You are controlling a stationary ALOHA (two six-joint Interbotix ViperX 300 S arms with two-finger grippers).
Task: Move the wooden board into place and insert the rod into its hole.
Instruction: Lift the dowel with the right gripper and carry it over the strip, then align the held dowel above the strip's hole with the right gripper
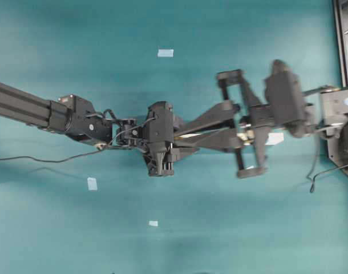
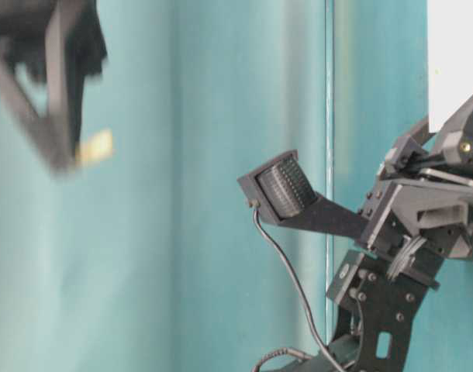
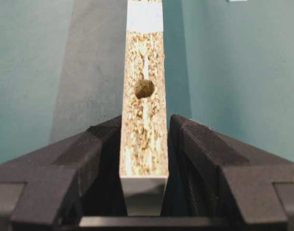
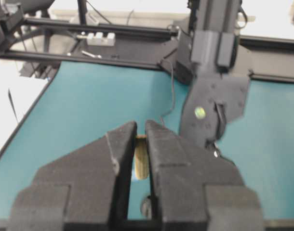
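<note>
There is one wooden board (image 3: pixel 143 120) and the left gripper (image 3: pixel 144 159) is closed on it, with one black finger (image 3: pixel 91 154) pressing each long side. In the left wrist view the board stands on its thin edge, and its speckled edge faces the camera. One dark hole (image 3: pixel 144 89) shows in that edge, a little past the fingertips. A white band (image 3: pixel 144 17) crosses the board at its far end. There is one rod (image 4: pixel 140 156), a short pale peg, and the right gripper (image 4: pixel 136 139) is closed on it, so that the rod peeks out between the two fingers. In the overhead view the two arms meet in the middle of the teal surface (image 1: pixel 248 228), the left gripper (image 1: pixel 182 137) coming from the left and the right gripper (image 1: pixel 219 128) from the right. Only a thin pale strip of the board (image 1: pixel 188 136) shows there, between the black parts. Three small pale-blue tape squares lie on the surface in the overhead view: one at the top (image 1: pixel 165 53), one at the lower left (image 1: pixel 92 184) and one lower down near the middle (image 1: pixel 153 223). A thin black cable (image 1: pixel 37 159) trails from the left arm toward the left edge. In the table-level view a blurry gripper at the top left holds a small pale piece (image 2: pixel 94 147), and I cannot tell what the piece is.
</note>
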